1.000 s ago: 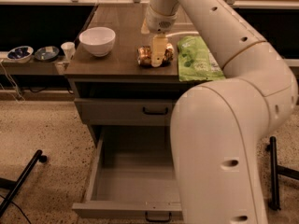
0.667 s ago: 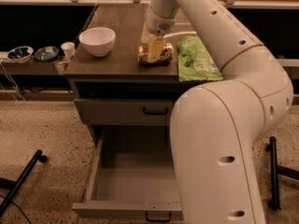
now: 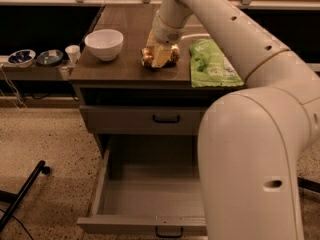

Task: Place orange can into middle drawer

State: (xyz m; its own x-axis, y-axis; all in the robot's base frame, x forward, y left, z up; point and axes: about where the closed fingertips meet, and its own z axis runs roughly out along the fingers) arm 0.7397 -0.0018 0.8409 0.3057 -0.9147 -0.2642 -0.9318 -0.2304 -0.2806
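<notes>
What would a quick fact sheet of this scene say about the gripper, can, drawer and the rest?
gripper: directly on top of the orange can
orange can: on the cabinet top, not in the drawer
middle drawer: pulled open, visible floor bare
white bowl: left of the can
green bag: right of the can

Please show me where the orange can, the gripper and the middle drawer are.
orange can (image 3: pixel 173 54), camera view, its right side.
gripper (image 3: pixel 159 58), camera view, its tip, down at the can.
middle drawer (image 3: pixel 150 198), camera view, its bare floor.
</notes>
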